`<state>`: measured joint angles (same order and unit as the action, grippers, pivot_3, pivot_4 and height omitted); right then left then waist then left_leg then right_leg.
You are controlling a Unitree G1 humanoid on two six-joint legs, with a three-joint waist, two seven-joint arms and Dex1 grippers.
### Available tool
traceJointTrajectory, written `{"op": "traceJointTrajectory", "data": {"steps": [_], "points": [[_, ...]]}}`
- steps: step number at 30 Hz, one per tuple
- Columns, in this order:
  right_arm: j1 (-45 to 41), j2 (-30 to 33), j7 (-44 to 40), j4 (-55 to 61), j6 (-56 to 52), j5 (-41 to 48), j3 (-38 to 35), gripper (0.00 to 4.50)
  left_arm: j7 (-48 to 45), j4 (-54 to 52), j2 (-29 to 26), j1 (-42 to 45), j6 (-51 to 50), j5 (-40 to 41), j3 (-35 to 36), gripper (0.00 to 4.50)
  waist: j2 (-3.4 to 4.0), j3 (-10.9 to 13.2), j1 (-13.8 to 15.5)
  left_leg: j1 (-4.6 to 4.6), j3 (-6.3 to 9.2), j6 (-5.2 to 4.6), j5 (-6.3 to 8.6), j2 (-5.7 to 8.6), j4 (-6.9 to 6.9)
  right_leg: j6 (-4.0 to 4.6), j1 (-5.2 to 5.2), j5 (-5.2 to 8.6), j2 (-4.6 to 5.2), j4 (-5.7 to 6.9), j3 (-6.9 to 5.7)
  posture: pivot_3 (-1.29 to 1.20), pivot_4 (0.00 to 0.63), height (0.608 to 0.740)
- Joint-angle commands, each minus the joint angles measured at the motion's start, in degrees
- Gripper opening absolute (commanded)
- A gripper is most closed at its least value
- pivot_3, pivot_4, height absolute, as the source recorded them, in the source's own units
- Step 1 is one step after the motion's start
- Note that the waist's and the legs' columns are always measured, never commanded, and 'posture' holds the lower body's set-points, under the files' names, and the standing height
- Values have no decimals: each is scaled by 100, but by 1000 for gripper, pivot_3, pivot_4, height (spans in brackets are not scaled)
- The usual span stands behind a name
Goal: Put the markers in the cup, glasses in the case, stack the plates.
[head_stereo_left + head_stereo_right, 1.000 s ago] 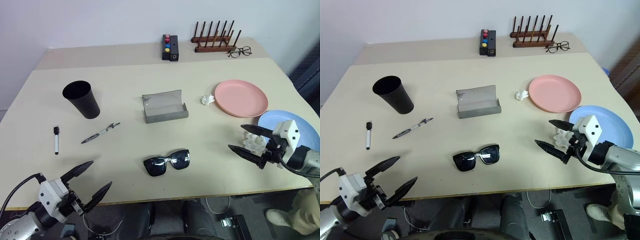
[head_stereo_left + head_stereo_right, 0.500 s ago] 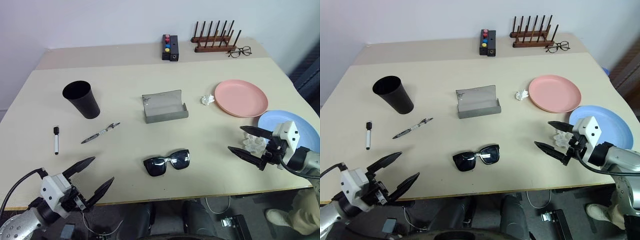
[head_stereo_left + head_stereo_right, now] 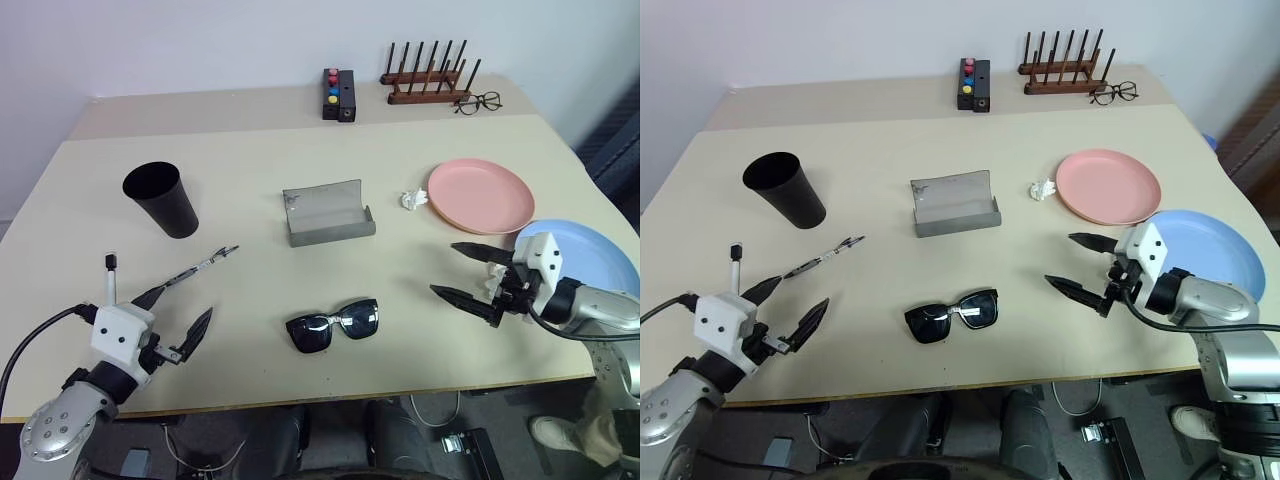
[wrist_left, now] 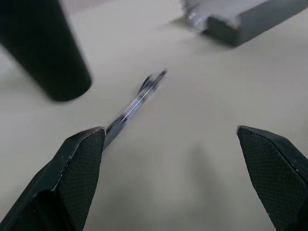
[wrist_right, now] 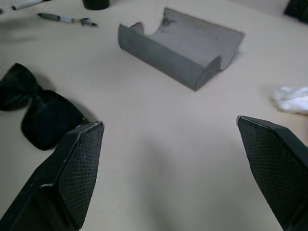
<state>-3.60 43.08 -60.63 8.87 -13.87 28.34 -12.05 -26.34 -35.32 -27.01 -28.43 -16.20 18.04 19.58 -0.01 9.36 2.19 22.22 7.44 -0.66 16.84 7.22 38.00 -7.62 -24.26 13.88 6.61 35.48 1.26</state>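
Both arms had been brought forward. Left gripper [image 3: 172, 312], spread empty, was aimed at the pen [image 3: 200, 266] near the cup [image 3: 161, 198]; right gripper [image 3: 466, 272], spread, faced the sunglasses [image 3: 333, 324]. Pinching the pen seemed due next.

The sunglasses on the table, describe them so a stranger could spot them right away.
On the beige table, look near the front edge, straight in front of the open grey case. The sunglasses lie there alone, with a thick black frame and dark lenses, unlike the thin wire spectacles far back by the wooden rack.
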Motion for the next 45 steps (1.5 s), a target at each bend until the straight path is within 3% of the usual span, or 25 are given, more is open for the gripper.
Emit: {"op": "traceJointTrajectory", "data": {"steps": [1,4,12,20,25,29,36,45], "points": [[-287,-15,-156,237,-59,123,202,4500,88,-335,-296,22,-622,-16,189,4463,1,0,2,0,1,2,-1,0,0,0,-1,0,-1,2,0,0,150,740],[-487,64,-617,212,-49,180,482,4500,-80,-470,-544,140,-1176,421,444,4463,-1,0,10,0,2,2,-1,-1,-1,1,-3,0,-4,3,-1,0,150,740],[-1705,124,-2050,-1061,700,-330,1328,4500,-1068,222,-2030,1328,-1998,766,389,4463,1,1,-9,-4,3,8,-5,-2,-1,5,-3,-3,-8,5,-4,0,150,740],[-2830,-376,-2212,-1895,867,-621,1724,4500,-2573,1730,-3705,2552,-2022,587,-111,4463,5,9,-143,-1,2,47,-27,-3,-18,3,-20,-5,-7,11,-1,0,150,740],[-3016,-546,-2140,-1685,608,-562,1754,4500,-3575,2610,-4198,3113,-1522,280,-963,4463,6,11,-183,-1,3,54,-31,-4,-44,3,-34,-5,-7,9,-1,0,150,740],[-3026,-529,-2146,-1563,500,-538,1704,4500,-4076,3250,-4259,3649,-1016,-123,-1614,4463,7,11,-191,-1,3,63,-37,-4,-66,3,-45,-5,-6,9,0,0,150,740],[-2889,-394,-2167,-1358,427,-498,1581,4500,-4430,4461,-3708,5175,-469,-889,-2620,4463,4,11,-161,4,4,69,-41,-3,-61,3,-54,-5,-7,28,-2,0,150,740],[-2813,-395,-1930,-1139,309,-521,1585,4500,-4865,4969,-3536,5603,-85,-1449,-3105,4463,1,13,-288,20,-6,74,-46,-4,-57,4,-92,-5,-6,64,-2,0,150,740]]}}
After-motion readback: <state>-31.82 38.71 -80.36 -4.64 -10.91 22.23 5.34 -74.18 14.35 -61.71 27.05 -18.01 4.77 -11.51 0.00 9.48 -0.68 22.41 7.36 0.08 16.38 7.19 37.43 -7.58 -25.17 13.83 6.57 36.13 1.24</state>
